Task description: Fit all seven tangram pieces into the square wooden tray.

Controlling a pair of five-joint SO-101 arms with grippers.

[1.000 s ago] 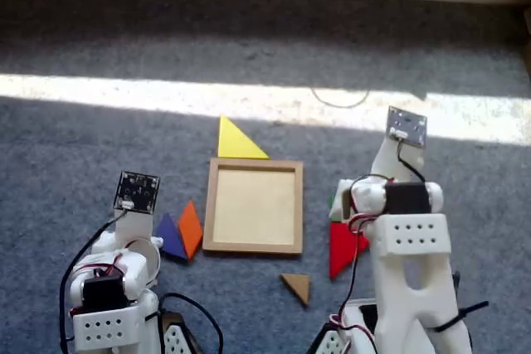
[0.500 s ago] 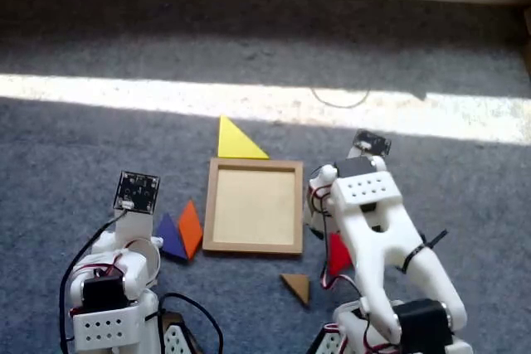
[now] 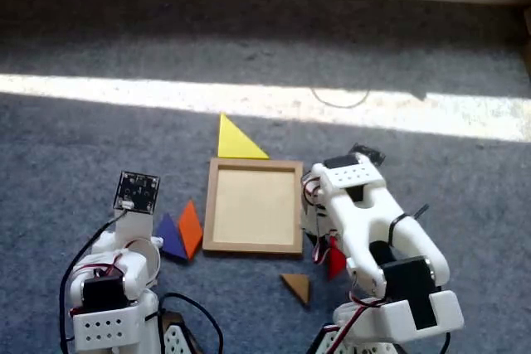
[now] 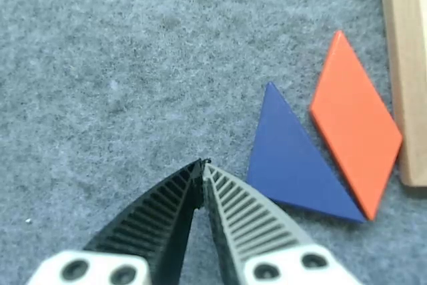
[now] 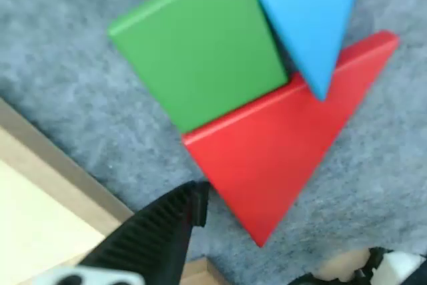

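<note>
The right gripper (image 5: 190, 211) hangs low over the carpet (image 3: 99, 147), close beside the red triangle (image 5: 273, 158). It is wide open, and nothing shows in its hold. It is probably lining up on that triangle, the biggest piece within its reach.

The tray (image 3: 253, 247) lies between the two arms, with all seven pieces outside it, so the job looks barely begun. The yellow triangle (image 3: 235, 143) sits against the tray's far rim. The green square (image 5: 200, 65) touches the red triangle's long edge.

On the other side of the tray, the navy triangle (image 4: 287, 155) lies edge to edge with the orange parallelogram (image 4: 353, 125), which sits just beside the rim. The light-blue triangle (image 5: 310, 11) touches both the square and the red piece. The tan triangle (image 3: 297, 286) lies alone off the tray's near corner.

The left gripper (image 4: 202, 165) is pinched together on nothing, pointing at the carpet near the navy triangle. It is likely parked there to leave its partner room.
</note>
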